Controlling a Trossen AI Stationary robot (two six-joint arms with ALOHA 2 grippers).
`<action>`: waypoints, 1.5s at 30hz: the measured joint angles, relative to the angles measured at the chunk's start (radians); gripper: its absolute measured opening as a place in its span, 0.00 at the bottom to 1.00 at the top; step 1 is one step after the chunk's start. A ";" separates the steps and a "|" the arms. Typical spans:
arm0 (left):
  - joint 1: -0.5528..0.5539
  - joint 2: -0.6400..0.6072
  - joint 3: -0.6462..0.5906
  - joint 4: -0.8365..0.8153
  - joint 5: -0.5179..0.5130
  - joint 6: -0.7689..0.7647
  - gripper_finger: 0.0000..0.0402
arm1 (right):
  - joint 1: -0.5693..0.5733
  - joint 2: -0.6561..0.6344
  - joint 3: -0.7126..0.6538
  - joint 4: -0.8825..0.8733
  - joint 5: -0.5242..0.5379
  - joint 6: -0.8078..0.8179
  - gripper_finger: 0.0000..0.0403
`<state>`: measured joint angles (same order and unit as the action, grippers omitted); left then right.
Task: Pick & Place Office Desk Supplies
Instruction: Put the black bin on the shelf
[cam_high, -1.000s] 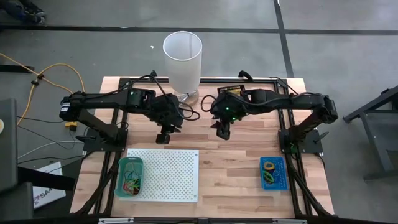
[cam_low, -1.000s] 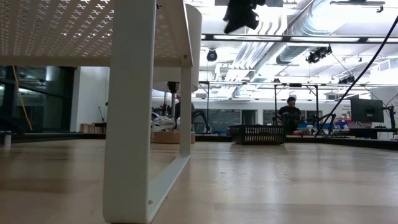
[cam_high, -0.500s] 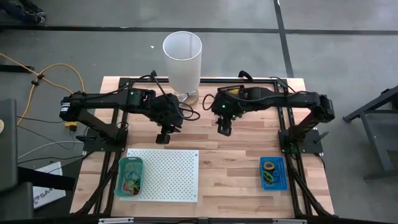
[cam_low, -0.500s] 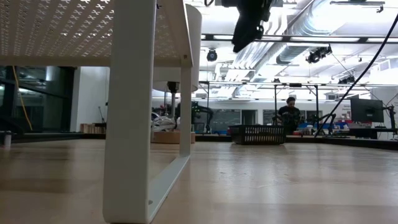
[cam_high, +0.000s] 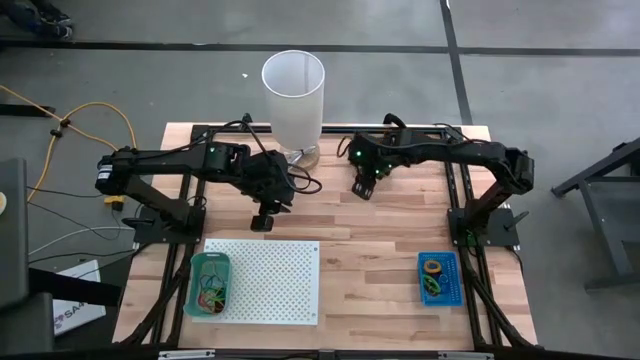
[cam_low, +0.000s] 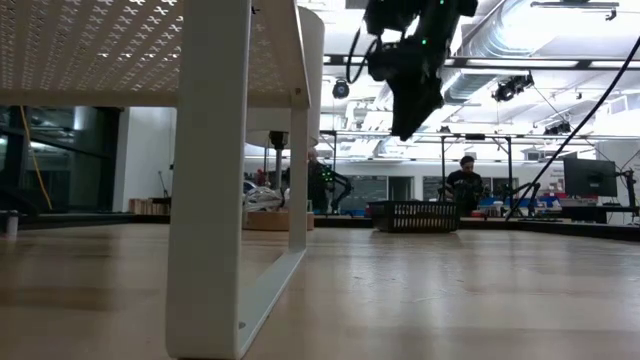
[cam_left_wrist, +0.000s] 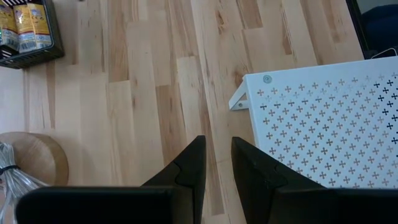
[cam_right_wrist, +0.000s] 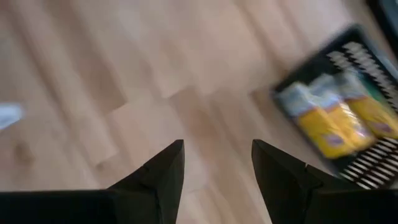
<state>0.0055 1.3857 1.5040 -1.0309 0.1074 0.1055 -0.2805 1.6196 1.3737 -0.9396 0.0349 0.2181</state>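
Note:
The yellow-orange packets (cam_right_wrist: 336, 127) lie in a black basket (cam_left_wrist: 25, 37) at the table's far edge. In the high view my right arm hides most of that basket. Coloured loops lie in a green tray (cam_high: 210, 284) on the white perforated board (cam_high: 262, 280) and in a blue tray (cam_high: 438, 277) near the right edge. My right gripper (cam_high: 362, 188) (cam_right_wrist: 217, 149) hangs open above bare wood, just near of the basket, holding nothing. My left gripper (cam_high: 262, 222) (cam_left_wrist: 217, 149) hovers open with a narrow gap over the board's far edge, empty.
The tall white cylinder (cam_high: 294, 95) stands on a wooden base (cam_left_wrist: 28, 165) at the far edge, between the two arms. In the low view the board's white leg (cam_low: 210, 180) fills the left, and a person (cam_low: 467, 180) stands far back in the room. Bare wood lies between board and blue tray.
My right gripper has moved toward the table's far edge and toward the black basket, and in the low view it has come down. It stays empty. My left arm has kept still.

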 joint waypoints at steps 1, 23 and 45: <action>0.000 0.000 0.000 0.000 0.000 0.000 0.18 | -0.015 0.000 -0.001 0.000 0.014 0.017 0.44; 0.000 0.000 0.000 0.000 0.000 0.000 0.18 | -0.252 0.000 -0.001 -0.078 0.253 0.307 0.44; 0.000 0.000 0.000 0.000 0.000 0.000 0.18 | -0.367 0.029 -0.001 -0.174 0.186 0.620 0.44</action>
<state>0.0055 1.3857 1.5040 -1.0309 0.1074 0.1055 -0.6477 1.6485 1.3731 -1.1140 0.2210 0.8378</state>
